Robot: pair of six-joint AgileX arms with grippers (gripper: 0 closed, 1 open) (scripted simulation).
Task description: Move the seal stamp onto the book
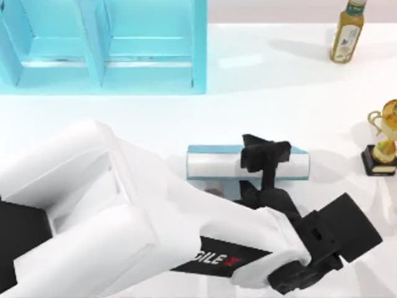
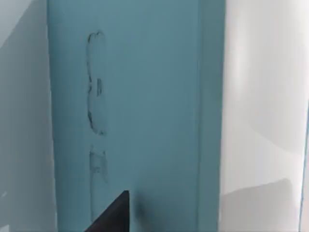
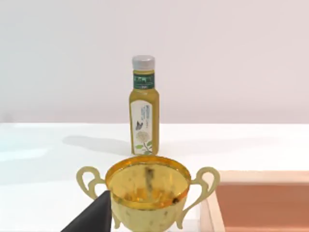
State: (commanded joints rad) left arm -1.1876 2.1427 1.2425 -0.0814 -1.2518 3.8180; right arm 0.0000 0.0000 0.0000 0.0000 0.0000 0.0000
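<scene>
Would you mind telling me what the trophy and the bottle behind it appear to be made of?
The trophy looks like polished gold metal: its bowl mirrors its surroundings, though it may be plated plastic. The bottle seems to be clear plastic or glass, since yellow liquid shows through; it has a paper-like label and a matte grey cap.

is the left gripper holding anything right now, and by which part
Cannot be told. The left gripper has the tilted book between its fingers, but whether they grip it is not clear; no seal stamp is identifiable.
</scene>
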